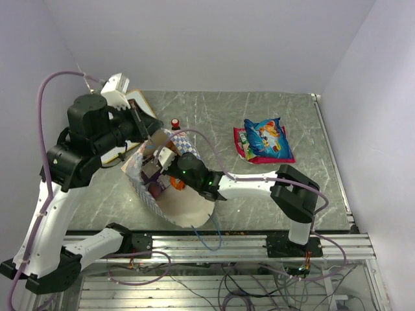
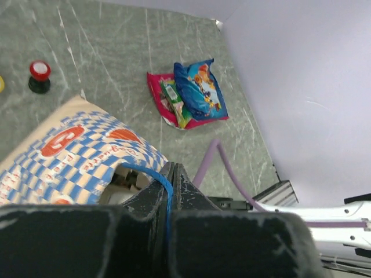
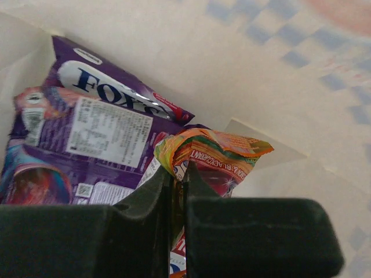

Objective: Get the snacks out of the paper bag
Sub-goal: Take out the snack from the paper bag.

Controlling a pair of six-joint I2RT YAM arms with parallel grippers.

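The grey-green marbled bench (image 1: 214, 110) carries the paper bag (image 1: 188, 210) close to its near edge, left of the middle. The bag is cream paper with a blue-and-white checked band, soft enough to sag and crease. Both arms meet at it.

The left gripper (image 2: 172, 174) is pinched tight on the thin blue cord handle (image 2: 156, 176), which lifts the rim and holds the mouth open. The right gripper (image 3: 178, 174) is deep inside the bag. Its dark fingers are closed to a narrow slit on the crumpled top edge of an orange packet (image 3: 214, 153).

The step in hand looks like drawing that packet out. The pinch sits on a folded foil corner, which is slick and thin, so a slow, straight pull back through the mouth should suit best. The left gripper would best hold the cord taut so the paper wall does not fold onto the wrist. A purple packet (image 3: 104, 127) lies against the orange one, glossy and flat, with a white label panel. It may drag along, and a slight lift before pulling back should part them.

Three packets already lie out, heaped together toward the right edge. A puffy blue packet (image 2: 200, 90) lies over a flat pink packet (image 2: 156, 92), with a narrow green packet (image 2: 173, 98) between them.
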